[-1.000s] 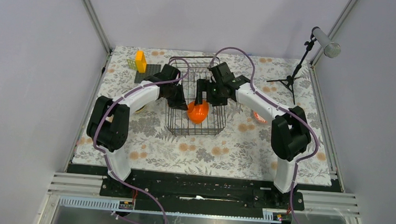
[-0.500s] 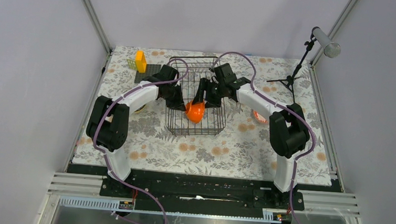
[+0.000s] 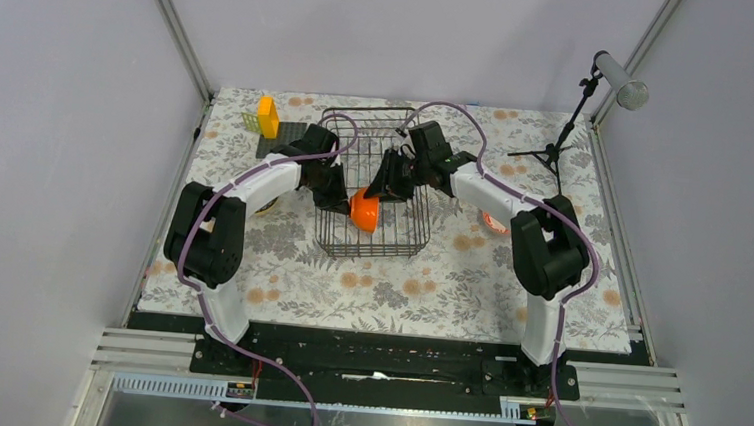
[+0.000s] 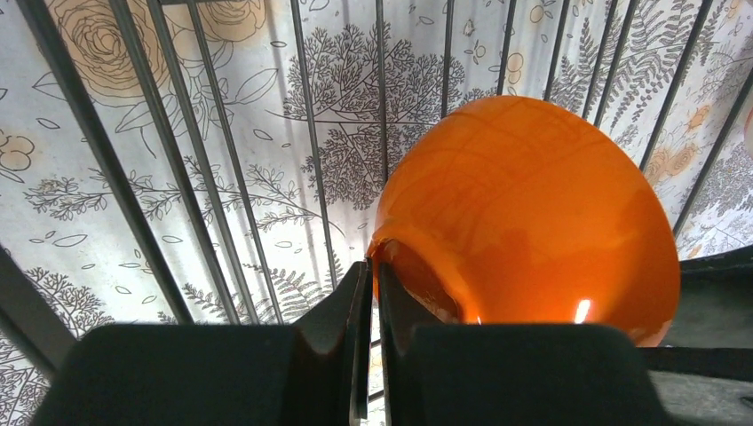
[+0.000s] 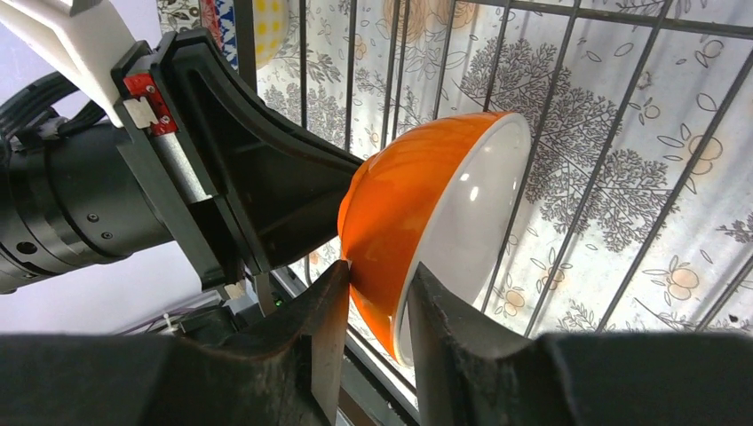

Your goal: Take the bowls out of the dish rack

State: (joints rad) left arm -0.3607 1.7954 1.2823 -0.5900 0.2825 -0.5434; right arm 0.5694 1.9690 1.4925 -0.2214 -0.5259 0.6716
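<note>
Two grippers meet at the orange bowl (image 3: 363, 210), which is tipped on its side over the near-left part of the dish rack (image 3: 370, 256). The rack stands mid-table toward the far edge. The right gripper (image 5: 380, 275) is still partly open and closing around the bowl's edge, one finger inside and one outside. The left gripper (image 4: 371, 271) has its fingers drawn to a thin slit, tips against the bowl's foot; whether they pinch it is unclear. A red-and-white bowl (image 3: 493, 224) peeks from behind the right forearm toward the right edge. A patterned bowl (image 5: 266, 22) is cut off at the top of the right wrist view.
</note>
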